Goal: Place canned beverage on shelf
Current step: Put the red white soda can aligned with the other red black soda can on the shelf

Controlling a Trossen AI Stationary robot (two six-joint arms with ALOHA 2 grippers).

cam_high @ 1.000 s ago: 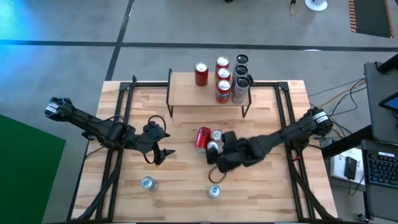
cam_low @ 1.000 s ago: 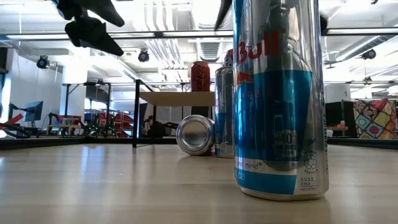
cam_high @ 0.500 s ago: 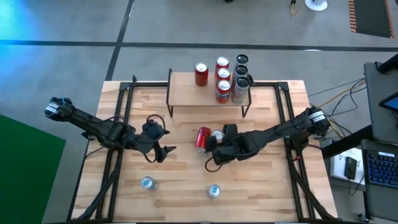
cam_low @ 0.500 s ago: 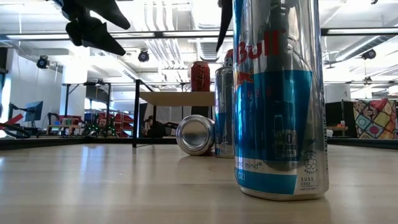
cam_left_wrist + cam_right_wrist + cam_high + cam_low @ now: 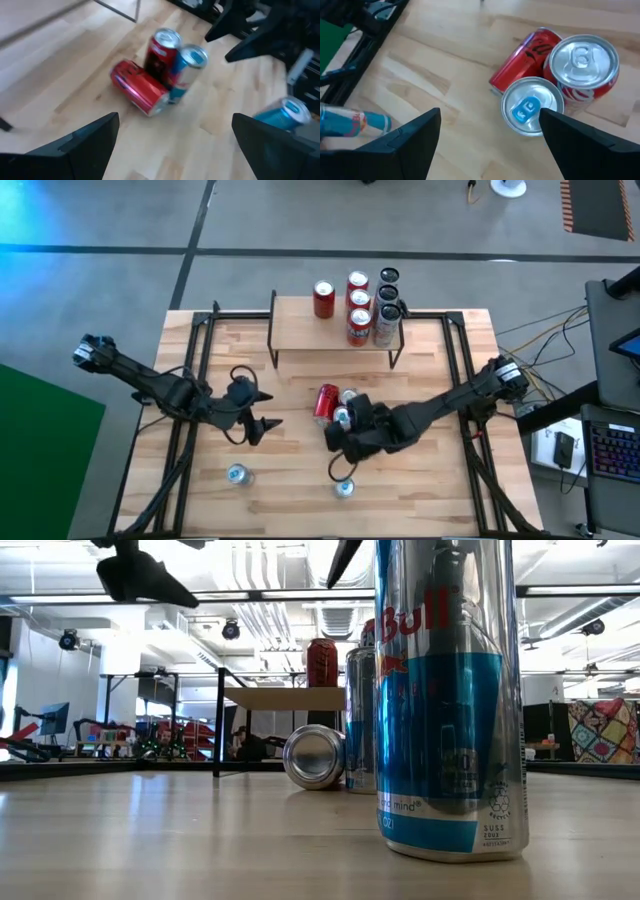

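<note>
Table: I am looking down on a wooden slatted tabletop (image 5: 430,490) over grey floor.
Shelf: the shelf (image 5: 300,330) is sitting well beyond both grippers, already carrying seven cans.
Right gripper: the right gripper (image 5: 338,442) is hovering over a cluster of three cans, fingers spread, holding nothing.
Left gripper: the left gripper (image 5: 262,426) is waiting open, off to that cluster's side.
Cans: a tipped red can (image 5: 522,57) is lying against an upright red can (image 5: 582,62) and a blue-tabbed can (image 5: 531,107), just ahead of my right fingers.
</note>
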